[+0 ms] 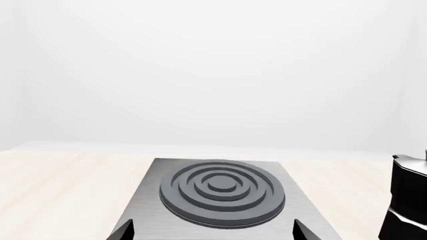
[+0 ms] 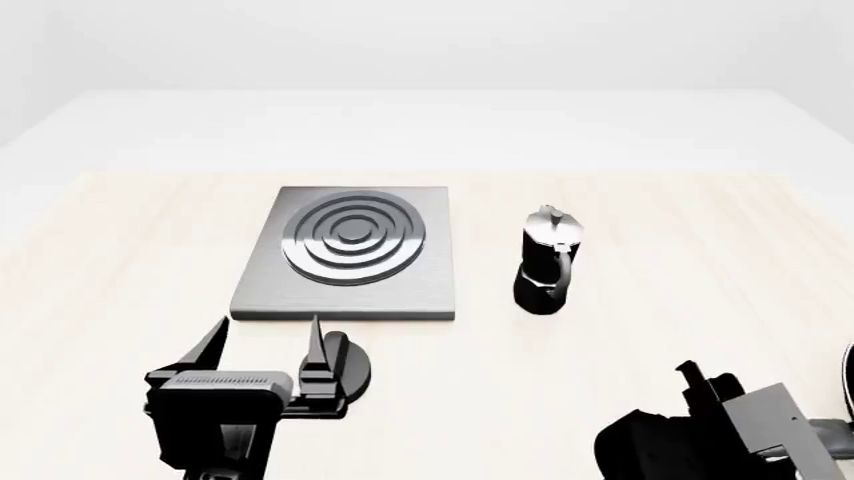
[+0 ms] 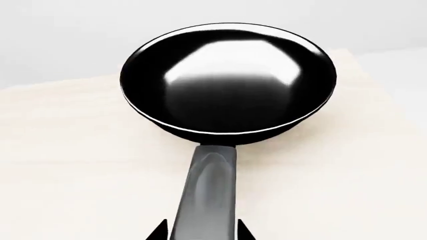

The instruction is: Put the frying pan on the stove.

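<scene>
Pale wooden table [image 2: 120, 260], empty frying pan [image 3: 228, 80], bare stove [image 2: 350, 252]

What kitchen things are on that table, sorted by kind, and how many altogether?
Frying pan: 1
Stove: 1
Moka pot: 1
Round black knob: 1
Total: 4

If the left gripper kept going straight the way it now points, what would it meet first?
Probably the stove: the left gripper stands open just short of its near edge, aimed across it. If it travels above the plate, the way beyond looks free.
</scene>
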`<state>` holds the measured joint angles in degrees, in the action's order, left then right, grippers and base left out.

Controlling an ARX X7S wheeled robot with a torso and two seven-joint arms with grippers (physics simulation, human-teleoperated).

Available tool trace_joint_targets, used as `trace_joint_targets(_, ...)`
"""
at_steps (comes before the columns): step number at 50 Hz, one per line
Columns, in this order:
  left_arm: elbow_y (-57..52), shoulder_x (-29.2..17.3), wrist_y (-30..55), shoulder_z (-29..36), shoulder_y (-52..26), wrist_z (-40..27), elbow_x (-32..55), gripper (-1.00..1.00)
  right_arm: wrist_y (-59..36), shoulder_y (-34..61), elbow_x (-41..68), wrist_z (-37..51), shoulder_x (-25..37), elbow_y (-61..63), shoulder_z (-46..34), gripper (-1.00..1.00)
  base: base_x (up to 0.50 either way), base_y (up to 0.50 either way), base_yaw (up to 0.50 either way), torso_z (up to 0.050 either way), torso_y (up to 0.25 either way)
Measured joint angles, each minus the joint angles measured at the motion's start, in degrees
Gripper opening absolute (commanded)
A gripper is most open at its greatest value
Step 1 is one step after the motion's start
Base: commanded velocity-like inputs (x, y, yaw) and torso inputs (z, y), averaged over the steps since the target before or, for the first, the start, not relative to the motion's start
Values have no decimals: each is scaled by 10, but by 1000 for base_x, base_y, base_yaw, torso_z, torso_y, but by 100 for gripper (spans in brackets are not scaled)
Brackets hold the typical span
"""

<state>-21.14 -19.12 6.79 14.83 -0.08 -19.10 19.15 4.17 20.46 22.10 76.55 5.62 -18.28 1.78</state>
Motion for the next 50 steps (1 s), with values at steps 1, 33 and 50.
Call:
trace_joint_targets(1, 0, 0, 0, 0, 0, 0, 0, 100, 0, -2, -1, -1, 1, 6, -3, -100, 0, 0, 0, 0, 0)
trace_joint_targets(33, -11, -6, 1, 5, 4, -9, 0, 100, -5, -53, -29, -47, 47, 207, -81, -100, 0, 0, 0, 0, 1)
trace_joint_targets(50, -8, -8, -1, 7, 3, -12, -2, 100, 47, -57, -7, -132, 66, 238, -125, -100, 0, 0, 0, 0, 1)
